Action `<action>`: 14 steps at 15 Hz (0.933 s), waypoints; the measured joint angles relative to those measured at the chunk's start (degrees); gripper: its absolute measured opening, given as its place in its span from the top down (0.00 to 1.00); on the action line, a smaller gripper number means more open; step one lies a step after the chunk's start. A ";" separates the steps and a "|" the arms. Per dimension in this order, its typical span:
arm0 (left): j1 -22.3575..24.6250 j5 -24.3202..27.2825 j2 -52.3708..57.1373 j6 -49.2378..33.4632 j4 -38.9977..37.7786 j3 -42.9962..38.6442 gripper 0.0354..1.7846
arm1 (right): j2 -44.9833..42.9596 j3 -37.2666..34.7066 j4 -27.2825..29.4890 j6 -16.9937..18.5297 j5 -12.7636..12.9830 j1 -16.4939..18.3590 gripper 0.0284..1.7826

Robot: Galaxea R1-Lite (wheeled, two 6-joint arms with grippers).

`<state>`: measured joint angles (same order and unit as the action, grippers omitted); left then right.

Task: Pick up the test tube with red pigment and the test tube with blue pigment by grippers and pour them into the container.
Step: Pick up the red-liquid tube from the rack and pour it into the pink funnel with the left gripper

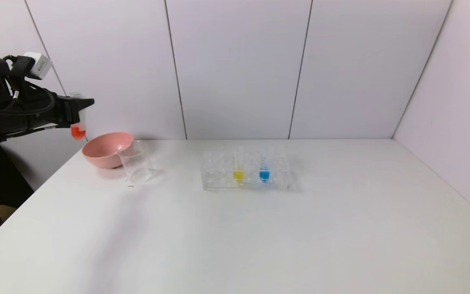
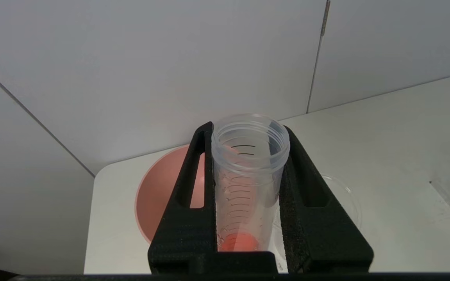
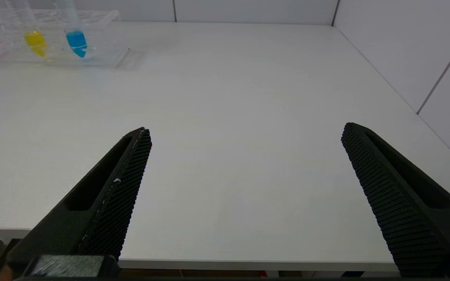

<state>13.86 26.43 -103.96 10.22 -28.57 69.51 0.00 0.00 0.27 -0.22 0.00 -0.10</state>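
The test tube with red pigment [image 1: 78, 131] hangs upright in the air at the far left, above and just left of the pink bowl. My left gripper [image 1: 80, 107] is shut on it; in the left wrist view the tube [image 2: 248, 187] sits between both black fingers [image 2: 186, 218], mouth open, red liquid at its tip. The container [image 1: 137, 161], a clear glass beaker, stands on the table beside the bowl, to the right of and below the held tube. The test tube with blue pigment [image 1: 264, 171] stands in the clear rack. My right gripper [image 3: 246, 132] is open over the table's near edge, holding nothing.
A pink bowl [image 1: 106, 149] touches the beaker's left side. The clear rack [image 1: 218, 171] at mid-table also holds a yellow-liquid tube [image 1: 238, 173]. The white table [image 1: 259, 237] ends at walls behind and to the right.
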 joint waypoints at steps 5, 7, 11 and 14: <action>0.00 0.49 0.00 0.78 0.52 -0.77 0.75 | 0.00 0.00 0.00 0.00 0.00 0.02 0.00; 0.00 2.23 -0.56 0.87 0.57 0.17 0.75 | 0.00 0.00 -0.02 -0.02 0.00 0.02 0.00; 0.24 5.01 -2.57 1.96 1.68 1.46 0.75 | 0.00 0.00 0.00 0.00 0.00 0.02 0.00; 1.21 8.02 -3.04 3.43 4.13 2.79 0.75 | 0.00 0.00 -0.02 0.00 0.00 0.02 0.00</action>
<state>15.07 34.45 -107.00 13.64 -24.44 72.30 0.00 0.00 0.24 -0.22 0.00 -0.07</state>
